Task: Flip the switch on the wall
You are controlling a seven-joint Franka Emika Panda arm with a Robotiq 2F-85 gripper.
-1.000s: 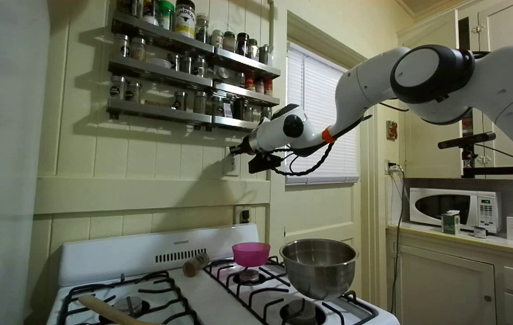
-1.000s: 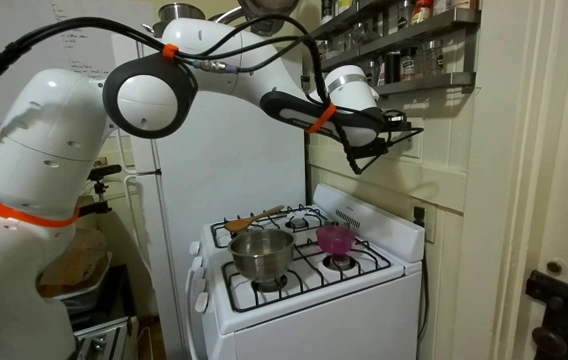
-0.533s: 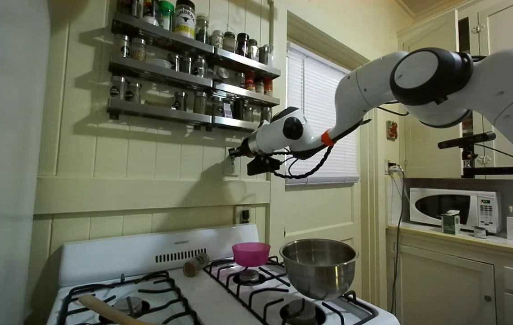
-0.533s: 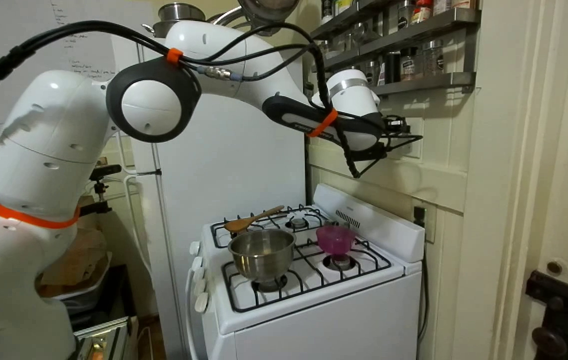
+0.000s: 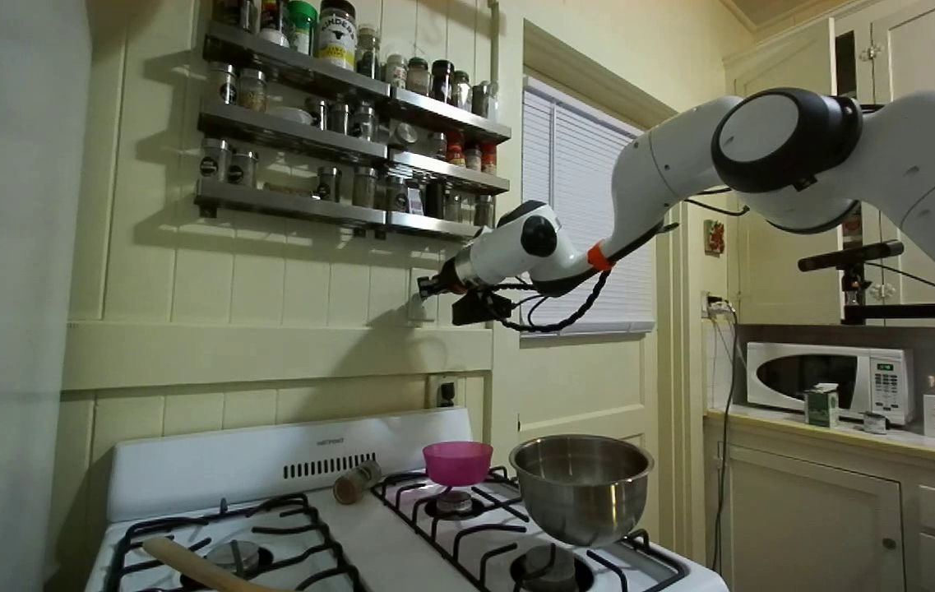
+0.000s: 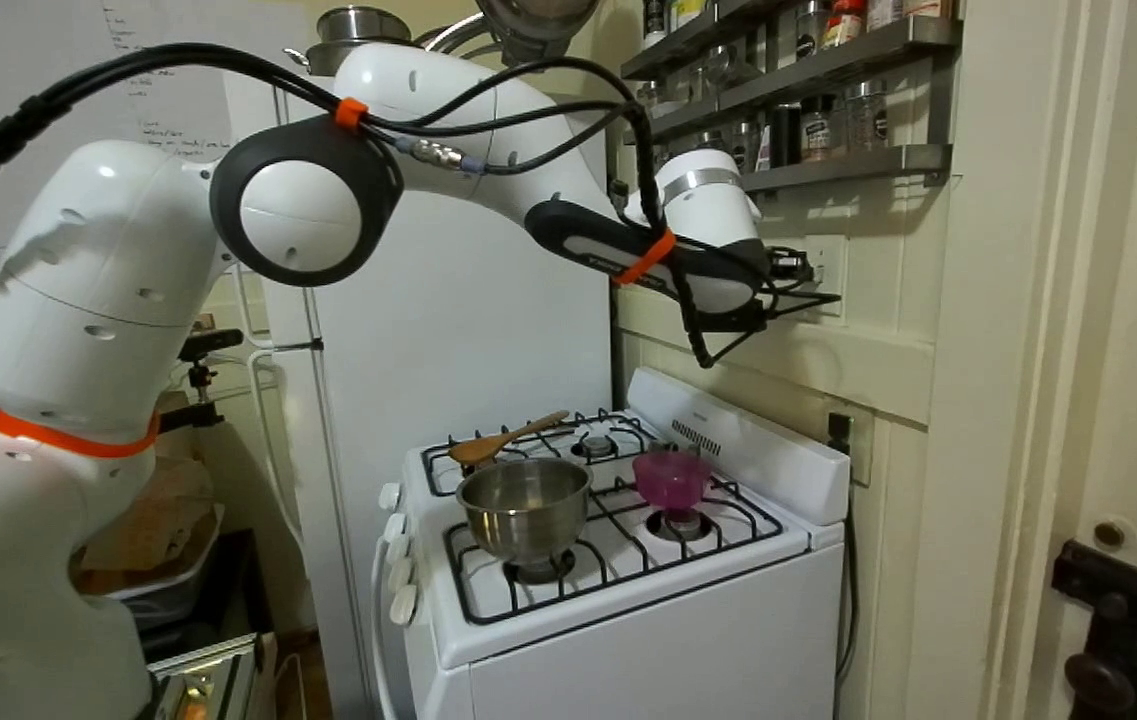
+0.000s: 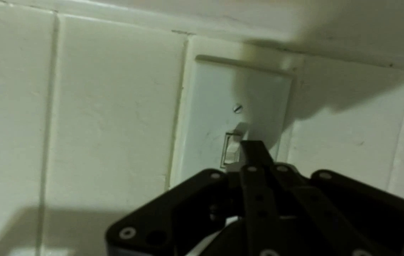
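Your gripper (image 7: 257,151) is pressed together: in the wrist view the fingertips (image 7: 252,153) meet in a single dark block. The switch (image 7: 209,106) is mounted on the wall (image 7: 116,106) directly ahead of the gripper and shows as a pale rectangular plate with a screw (image 7: 237,108) and a pale toggle (image 7: 232,153). Note that the fingertips overlap the right edge of the toggle in this view; you cannot tell whether they touch it.

In an exterior view, locate the gripper at the switch, left of the window blind (image 5: 578,181) and below the right half of the spice shelves (image 5: 294,136). Your arm (image 5: 673,148) reaches in from the right. An outlet (image 5: 435,385) holding a black plug (image 5: 447,393) is set lower in the wall, above the right end of the stove (image 5: 212,460). On the stove's right half, you have a pink bowl (image 5: 457,466) at the far side and a steel bowl (image 5: 580,497) at the near side. A jar (image 5: 356,482) lies tipped over near the middle, toward the far side.
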